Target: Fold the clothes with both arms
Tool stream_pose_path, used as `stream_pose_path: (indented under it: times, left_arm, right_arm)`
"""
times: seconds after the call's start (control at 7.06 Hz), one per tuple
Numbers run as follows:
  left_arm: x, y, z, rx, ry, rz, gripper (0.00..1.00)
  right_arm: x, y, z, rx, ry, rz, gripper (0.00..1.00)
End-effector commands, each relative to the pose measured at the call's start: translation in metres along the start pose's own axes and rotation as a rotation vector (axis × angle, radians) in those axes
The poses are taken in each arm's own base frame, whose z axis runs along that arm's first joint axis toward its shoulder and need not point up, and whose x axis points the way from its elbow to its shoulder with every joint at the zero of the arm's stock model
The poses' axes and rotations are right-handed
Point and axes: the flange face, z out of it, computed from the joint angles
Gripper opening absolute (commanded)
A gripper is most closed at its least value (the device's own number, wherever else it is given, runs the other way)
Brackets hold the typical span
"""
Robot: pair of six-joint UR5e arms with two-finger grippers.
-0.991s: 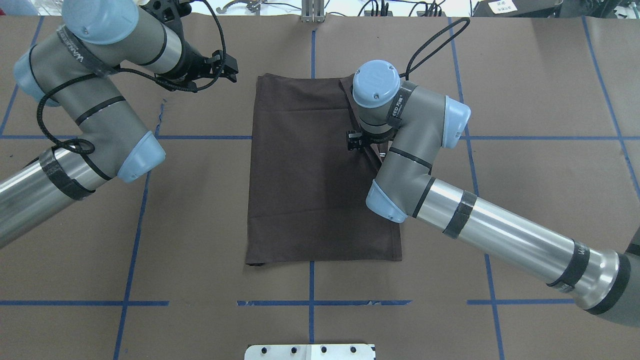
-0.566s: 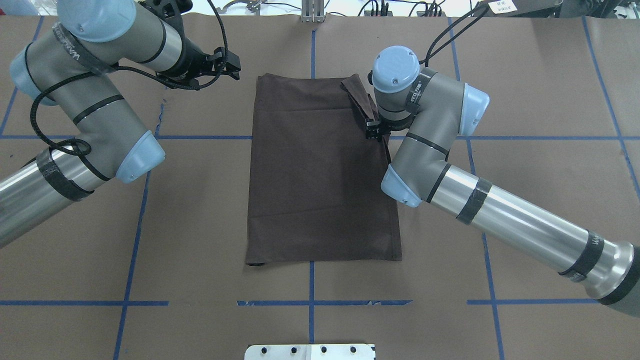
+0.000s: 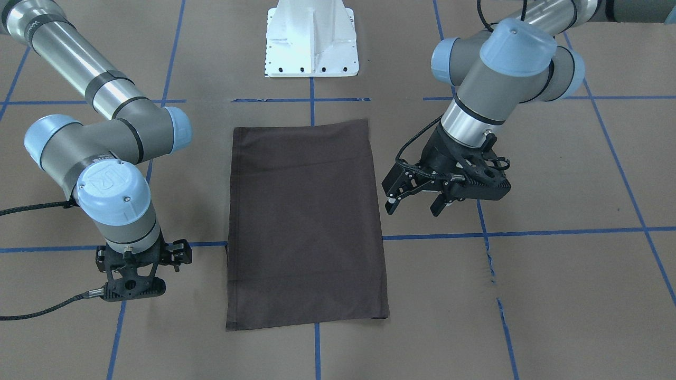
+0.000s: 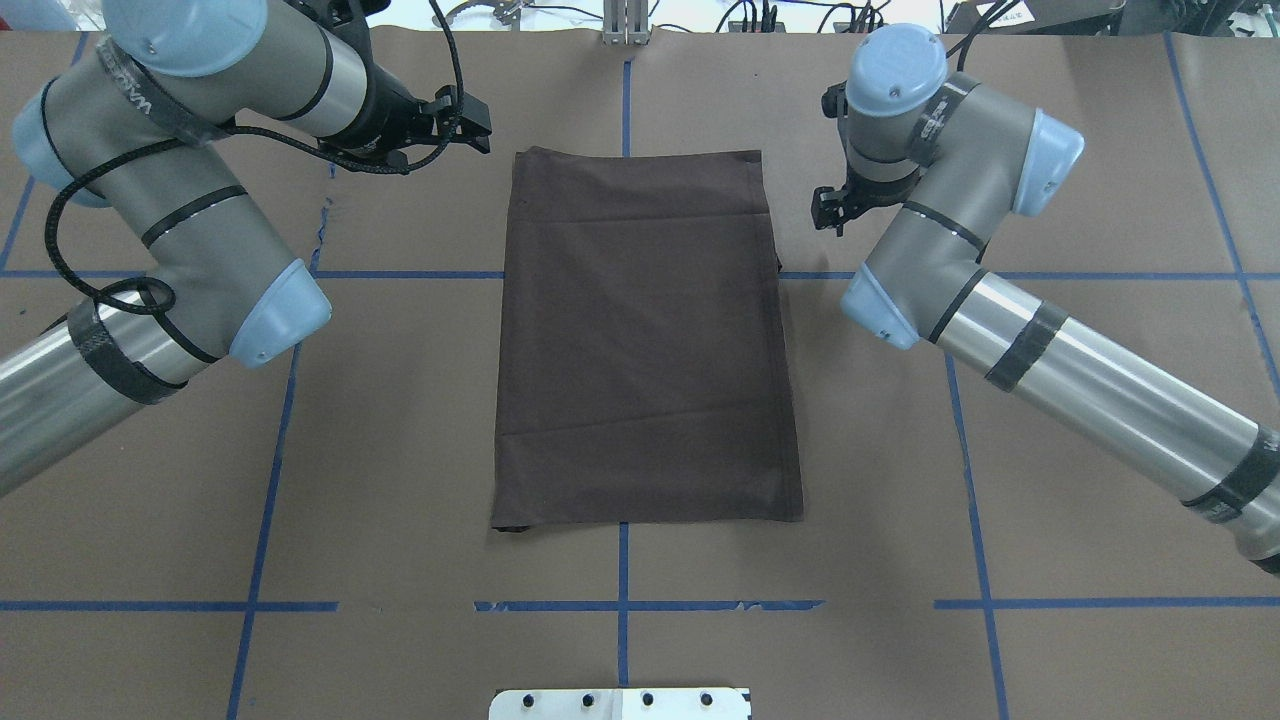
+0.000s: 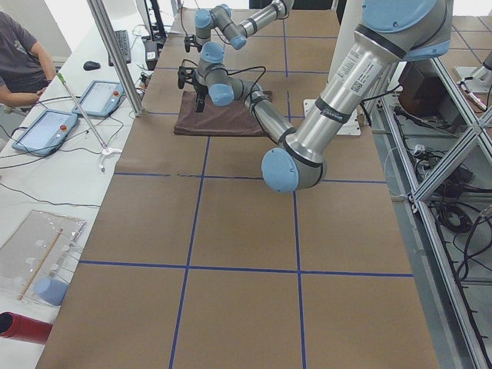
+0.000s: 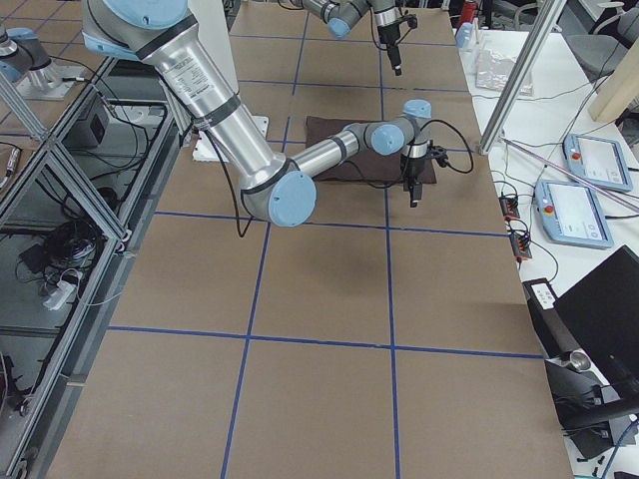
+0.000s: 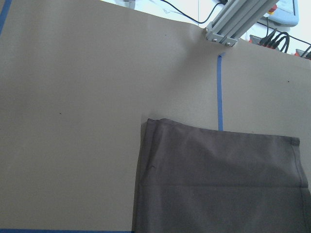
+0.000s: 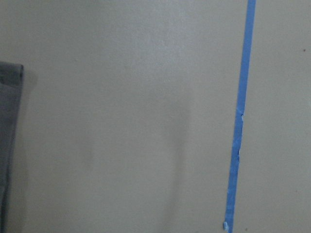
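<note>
The table (image 4: 400,450) is covered in brown paper, and everything here is placed relative to the shirt (image 4: 640,340). The shirt lies flat at the table's middle, folded into a neat rectangle with no sleeves or collar showing. The left arm (image 4: 190,230) reaches in beside its left edge and the right arm (image 4: 1080,385) beside its right edge. Neither touches the cloth. The left end effector (image 3: 414,206) hovers just off the shirt's far left corner, fingers spread and empty. The right end effector (image 4: 828,212) hangs near the far right corner, pointing down, its fingers spread. The fabric looks thin, light and limp, so it should sag from any pinch and its layers may slide apart. The best hold is probably the two far corners together, catching every layer.
</note>
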Motion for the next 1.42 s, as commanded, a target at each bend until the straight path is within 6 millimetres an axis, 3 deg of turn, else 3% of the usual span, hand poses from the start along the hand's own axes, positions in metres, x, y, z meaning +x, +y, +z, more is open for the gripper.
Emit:
stream_pose_path:
  times: [0.0,0.14,0.28,0.57,0.71,0.85,1.27]
  left_arm:
    - [0.004,0.015,-0.011,-0.027,0.03,-0.02,1.0]
    - [-0.024,0.041,-0.01,-0.116,0.026,-0.172,1.0]
    - [-0.032,0.098,-0.004,-0.178,0.01,-0.313,1.0]
    - [-0.01,0.222,0.038,-0.168,-0.074,-0.493,1.0]
    - [-0.005,0.284,0.061,-0.144,-0.157,-0.559,1.0]
    - [-0.001,0.314,0.07,-0.138,-0.209,-0.598,1.0]
    - [-0.007,0.342,0.086,-0.151,-0.294,-0.581,1.0]
  right_arm:
    - [-0.022,0.004,-0.032,-0.042,-0.16,-0.005,1.0]
    - [-0.022,0.024,-0.045,-0.036,-0.198,0.021,1.0]
    - [-0.038,0.066,-0.055,-0.057,-0.255,0.05,1.0]
    - [-0.078,0.141,-0.077,-0.092,-0.332,0.139,1.0]
    - [-0.087,0.169,-0.086,-0.104,-0.354,0.171,1.0]
    - [-0.092,0.183,-0.097,-0.108,-0.377,0.18,1.0]
    - [-0.095,0.187,-0.1,-0.108,-0.381,0.178,1.0]
